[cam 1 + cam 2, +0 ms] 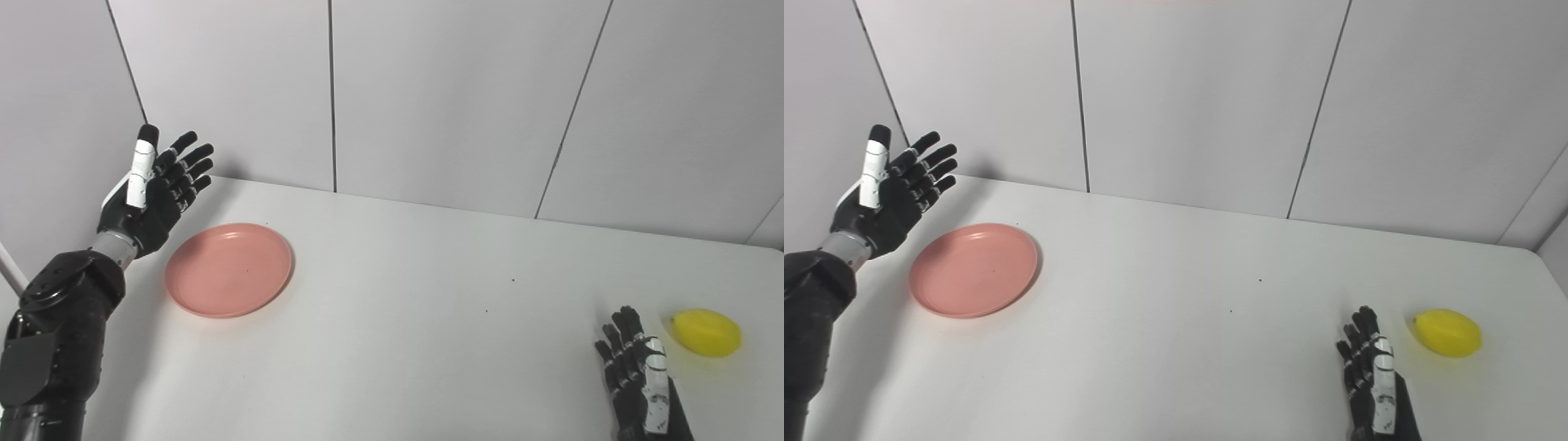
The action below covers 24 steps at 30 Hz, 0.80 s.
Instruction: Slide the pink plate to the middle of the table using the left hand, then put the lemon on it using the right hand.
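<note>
The pink plate [228, 269] lies flat on the white table at the left. My left hand [156, 187] is open and empty, raised above the table just left of and behind the plate, not touching it. The yellow lemon [706, 332] lies on the table at the right. My right hand [637, 373] is open and empty, low at the front right, just left of the lemon and apart from it.
The white table [416, 318] runs to a grey panelled wall [429, 92] at the back and on the left. The table's right back corner shows in the right eye view [1534, 251].
</note>
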Each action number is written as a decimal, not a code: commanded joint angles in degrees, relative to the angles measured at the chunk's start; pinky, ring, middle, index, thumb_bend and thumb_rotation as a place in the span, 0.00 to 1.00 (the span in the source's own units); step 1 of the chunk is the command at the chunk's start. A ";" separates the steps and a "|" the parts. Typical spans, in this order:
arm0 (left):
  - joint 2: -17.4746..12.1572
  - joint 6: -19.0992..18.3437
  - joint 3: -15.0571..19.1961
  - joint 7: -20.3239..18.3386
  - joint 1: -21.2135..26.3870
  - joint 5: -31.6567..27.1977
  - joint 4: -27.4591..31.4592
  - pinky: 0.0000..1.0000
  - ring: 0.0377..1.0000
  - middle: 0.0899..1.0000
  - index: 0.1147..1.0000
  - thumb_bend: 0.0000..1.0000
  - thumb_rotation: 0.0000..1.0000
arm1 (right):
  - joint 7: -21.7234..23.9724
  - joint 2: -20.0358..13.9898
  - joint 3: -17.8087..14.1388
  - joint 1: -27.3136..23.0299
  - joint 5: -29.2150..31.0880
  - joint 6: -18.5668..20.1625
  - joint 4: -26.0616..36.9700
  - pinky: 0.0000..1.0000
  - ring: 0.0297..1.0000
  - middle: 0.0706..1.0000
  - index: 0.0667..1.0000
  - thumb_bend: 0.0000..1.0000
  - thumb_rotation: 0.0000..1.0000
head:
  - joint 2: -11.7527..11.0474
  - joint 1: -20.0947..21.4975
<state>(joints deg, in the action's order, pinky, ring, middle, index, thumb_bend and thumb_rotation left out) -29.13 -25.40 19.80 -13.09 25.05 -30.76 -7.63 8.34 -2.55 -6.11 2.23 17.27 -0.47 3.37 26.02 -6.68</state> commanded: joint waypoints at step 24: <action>-1.83 20.18 1.72 -8.22 5.29 3.21 -21.74 0.97 0.94 0.91 0.93 1.00 0.87 | 0.56 0.67 -0.51 3.16 0.70 -1.25 -4.68 1.00 1.00 0.98 0.96 0.60 0.97 | 0.03 -1.02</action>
<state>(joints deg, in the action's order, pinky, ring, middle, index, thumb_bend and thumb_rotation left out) -30.46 -8.60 21.21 -21.03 27.44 -27.97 -29.61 8.39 -2.53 -6.57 2.24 17.41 -0.50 3.35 26.02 -7.64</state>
